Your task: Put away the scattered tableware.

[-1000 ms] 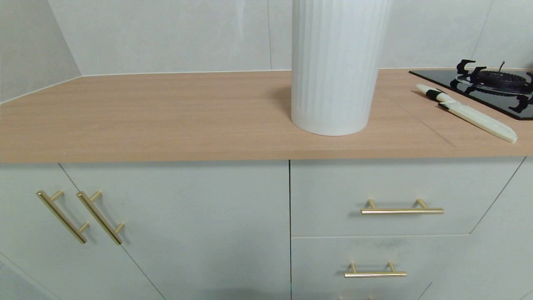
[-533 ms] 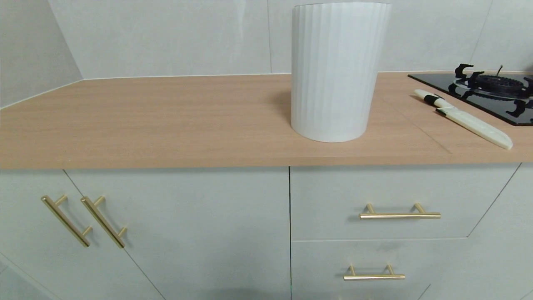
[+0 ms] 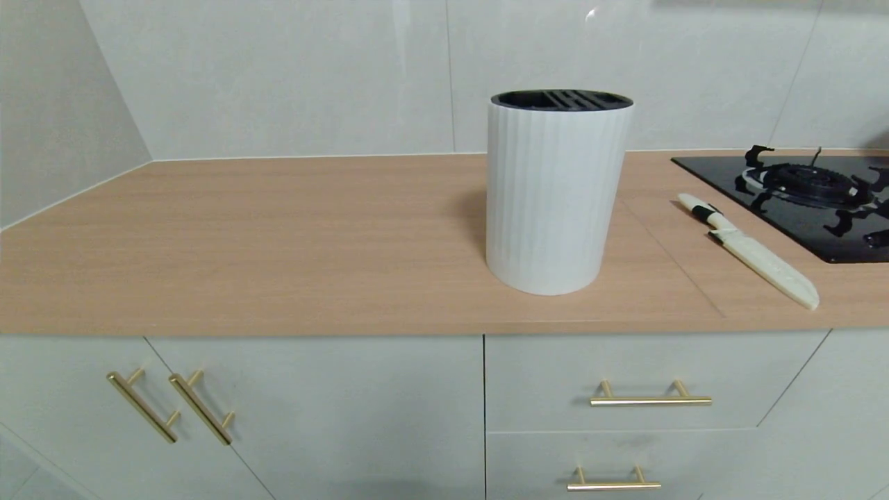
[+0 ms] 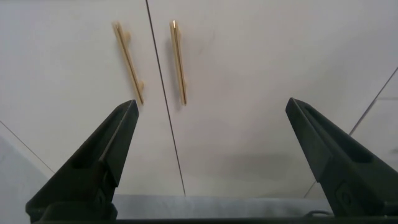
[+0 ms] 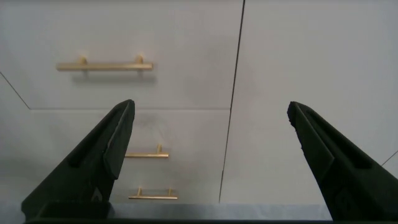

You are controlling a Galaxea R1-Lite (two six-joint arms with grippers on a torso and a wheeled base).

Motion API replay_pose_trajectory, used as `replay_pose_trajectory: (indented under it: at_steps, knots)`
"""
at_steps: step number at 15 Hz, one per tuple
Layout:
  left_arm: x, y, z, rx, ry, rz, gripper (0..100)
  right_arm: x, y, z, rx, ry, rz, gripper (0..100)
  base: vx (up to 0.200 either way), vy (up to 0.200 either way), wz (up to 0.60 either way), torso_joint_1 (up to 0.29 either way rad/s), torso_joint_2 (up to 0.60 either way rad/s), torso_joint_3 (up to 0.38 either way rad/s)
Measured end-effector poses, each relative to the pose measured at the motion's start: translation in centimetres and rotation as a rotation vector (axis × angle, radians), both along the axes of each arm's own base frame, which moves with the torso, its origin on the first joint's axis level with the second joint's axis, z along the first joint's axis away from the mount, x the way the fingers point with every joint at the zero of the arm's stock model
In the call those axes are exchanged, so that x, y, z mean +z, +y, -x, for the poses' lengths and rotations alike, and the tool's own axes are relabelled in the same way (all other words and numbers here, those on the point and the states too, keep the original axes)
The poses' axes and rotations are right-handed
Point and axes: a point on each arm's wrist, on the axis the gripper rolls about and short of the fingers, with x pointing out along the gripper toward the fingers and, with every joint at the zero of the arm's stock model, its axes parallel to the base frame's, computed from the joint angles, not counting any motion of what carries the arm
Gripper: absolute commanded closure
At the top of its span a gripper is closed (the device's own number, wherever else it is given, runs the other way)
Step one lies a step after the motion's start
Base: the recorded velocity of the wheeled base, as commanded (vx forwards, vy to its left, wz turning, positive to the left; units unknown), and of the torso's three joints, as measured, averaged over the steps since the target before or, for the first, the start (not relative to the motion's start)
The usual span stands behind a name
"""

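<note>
Camera movement is the whole of the change: over the last second the head view has swung upward, so everything in it sits lower in the picture, and nothing on the worktop (image 3: 278, 243) has itself moved. The gain is that the slotted black top of the white ribbed holder (image 3: 555, 201) is now in sight. That matters for the task, since those slots look like the place for the knife (image 3: 750, 251).

The knife lies flat towards the right end of the worktop, between the holder and the hob (image 3: 799, 208), touching neither, its pale blade pointing at the front edge and its handle towards the back. The holder stands upright around the middle of the worktop, closer to the front edge than to the wall.

The left gripper (image 4: 211, 106) has its jaws spread wide with nothing between them, facing the cupboard doors (image 4: 249, 93) under the worktop. The right gripper (image 5: 210, 104) is likewise wide apart and empty, facing the drawers (image 5: 106, 65). Both look well short of the knife, so the pickup is not yet begun
</note>
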Motion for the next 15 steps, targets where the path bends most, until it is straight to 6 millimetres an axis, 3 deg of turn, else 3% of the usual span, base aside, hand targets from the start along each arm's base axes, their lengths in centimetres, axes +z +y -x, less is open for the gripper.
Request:
replay_pose_trajectory:
  at_steps: [15]
  knots:
    - [0.00,0.00,0.00,0.000,0.000,0.000,0,0.00,0.00,0.00,0.000,0.000,0.000,0,0.000,0.000,0.00,0.212,-0.50,-0.288]
